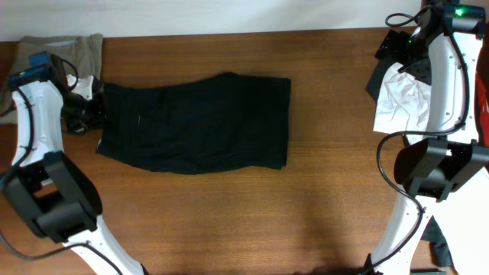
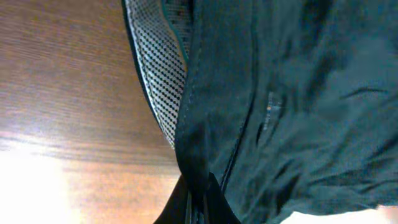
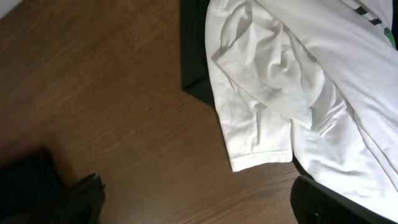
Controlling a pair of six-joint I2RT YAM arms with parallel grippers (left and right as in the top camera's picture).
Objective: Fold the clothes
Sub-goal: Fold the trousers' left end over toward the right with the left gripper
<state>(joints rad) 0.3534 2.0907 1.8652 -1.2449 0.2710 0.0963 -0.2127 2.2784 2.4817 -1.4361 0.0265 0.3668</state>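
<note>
Left gripper (image 2: 198, 200) pinches the black shorts (image 1: 199, 122) by a thin edge that may slip mid-fold; right gripper (image 3: 199, 194) hangs spread.

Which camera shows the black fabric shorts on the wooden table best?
The overhead view: the black fabric shorts show there whole, their left end lifted off the wooden table. The left wrist view shows only a close patch of edge and mesh lining. The right wrist view shows a white crumpled garment instead.
</note>
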